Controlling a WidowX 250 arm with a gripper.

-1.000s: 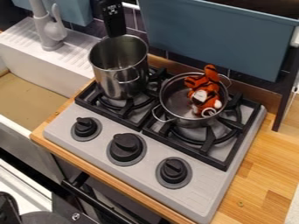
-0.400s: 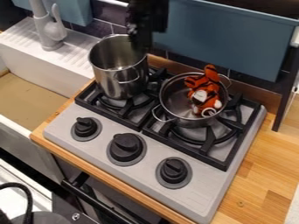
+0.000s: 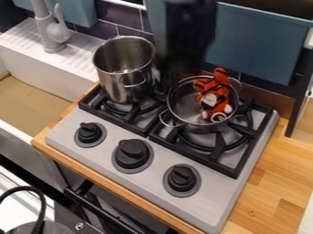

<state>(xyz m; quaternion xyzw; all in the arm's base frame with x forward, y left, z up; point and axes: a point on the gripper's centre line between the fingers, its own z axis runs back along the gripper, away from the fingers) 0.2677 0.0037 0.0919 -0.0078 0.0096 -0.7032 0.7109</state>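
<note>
Two metal pots beside the fingers of the black gripper [image 3: 176,71], both on the burner grates [image 3: 192,156] of a grey stove [image 3: 202,201]. Fingers dark and smeared; cannot tell whether clenched or released, or whether anything is grasped. Orange plush toy [image 3: 211,87], striped black with white patches: near the fingers, on the side away from the sink [image 3: 27,98], sitting inside the shallow pot [image 3: 183,103], top poking above the rim. That rim stands between fingers and plush; one loop handle on the camera side, another on the far side from the sink. Tall pot [image 3: 131,87]: just to the sink side of the fingers, high wall rising close by, empty-looking depth partly shaded. Teal panel [image 3: 263,41] and dark tiled wall [image 3: 122,18] behind the fingers, hemming in the rear. Three black knobs [image 3: 131,153] along the stove front, camera side of the fingers. Pale faucet [image 3: 54,32] beyond the tall pot from the fingers. Wooden table [image 3: 275,173] around the stove. Black cord [image 3: 43,210] well apart, low on the sink side.
</note>
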